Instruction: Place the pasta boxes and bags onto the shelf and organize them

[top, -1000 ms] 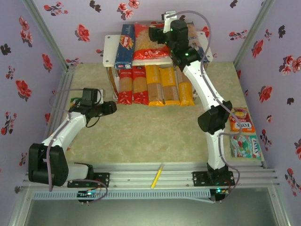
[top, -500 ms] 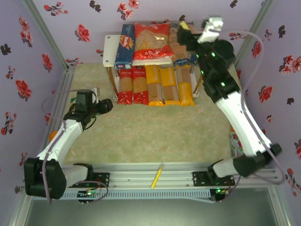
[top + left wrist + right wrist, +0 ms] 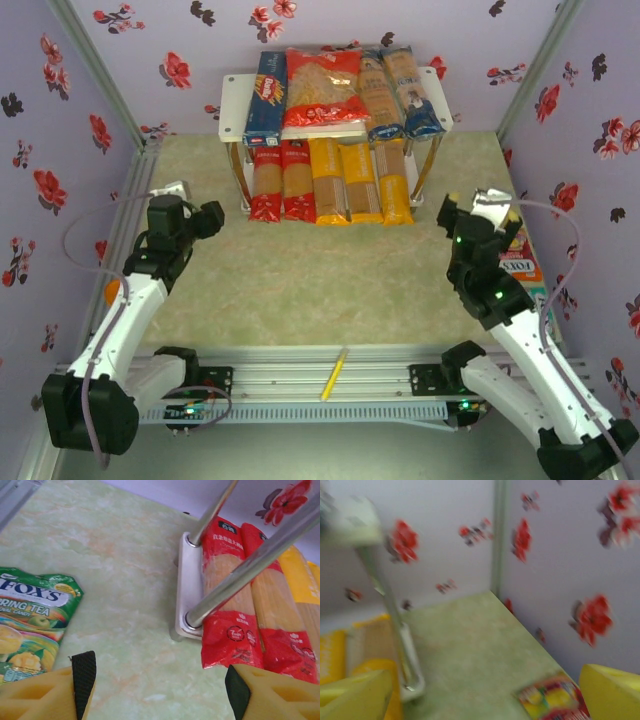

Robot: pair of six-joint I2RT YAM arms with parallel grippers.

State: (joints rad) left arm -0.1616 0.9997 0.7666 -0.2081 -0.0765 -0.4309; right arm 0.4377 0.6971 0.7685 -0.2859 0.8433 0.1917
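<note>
Pasta sits all on the shelf (image 3: 232,95): dark-blue box (image 3: 265,100), wide red bag (image 3: 322,88) and blue-ended bags (image 3: 400,90) above, red and yellow bags (image 3: 327,180) below. My left gripper (image 3: 160,680) and right gripper (image 3: 485,690) gape wide, empty. Any last straightening, I judge, wants gentle nudges clear of the posts (image 3: 260,560).

The white two-tier shelf (image 3: 232,92) has smooth, matt boards carried on thin silver metal posts (image 3: 250,567), polished enough to catch streaks of light. The long narrow red-ended spaghetti bags (image 3: 227,610) are clear, glossy plastic film, crinkled at the printed ends. The long dark-blue box (image 3: 265,95) looks like smooth printed card. The pale green marbled counter (image 3: 125,580) is smooth with a dull sheen. The green sweets packet (image 3: 30,615) is shiny plastic. The left tool (image 3: 160,685) has matt yellow finger pads (image 3: 272,695) edged in dull black.
</note>
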